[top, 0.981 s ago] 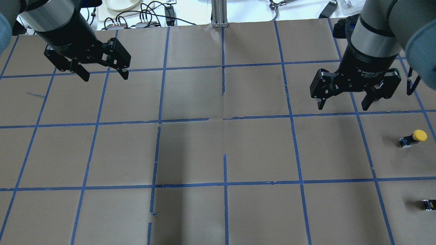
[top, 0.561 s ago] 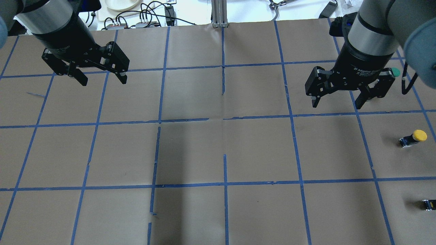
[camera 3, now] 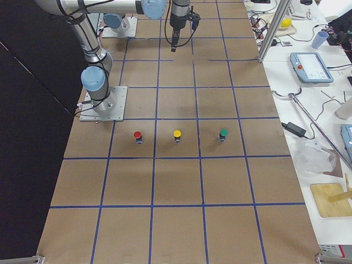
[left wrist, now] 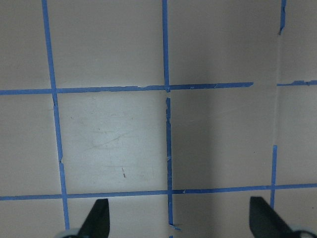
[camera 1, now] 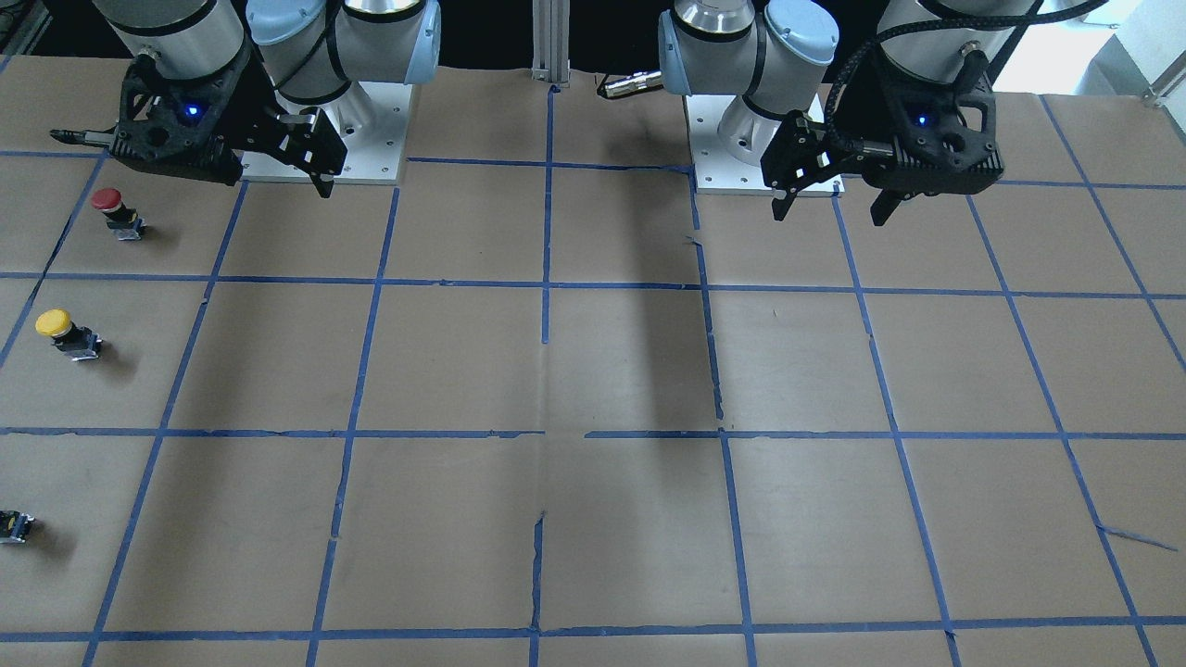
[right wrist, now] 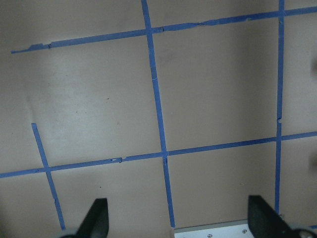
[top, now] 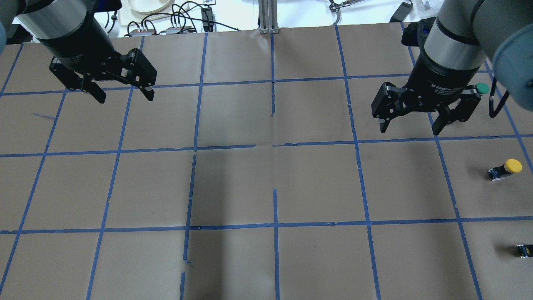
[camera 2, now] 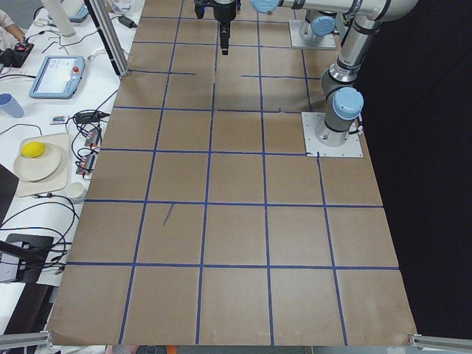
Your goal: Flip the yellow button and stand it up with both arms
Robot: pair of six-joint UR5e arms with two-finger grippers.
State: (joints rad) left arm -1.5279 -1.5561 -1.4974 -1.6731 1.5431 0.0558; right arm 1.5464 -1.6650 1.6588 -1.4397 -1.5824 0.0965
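Sitting well in from table (top: 316,183) edge, yellow button (top: 506,168), right hand (top: 409,129) (spread) well apart

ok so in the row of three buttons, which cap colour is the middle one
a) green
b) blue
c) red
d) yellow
D: in the exterior right view the yellow button stands between the red button, which is nearer the robot's base, and the green button, which is farther out.
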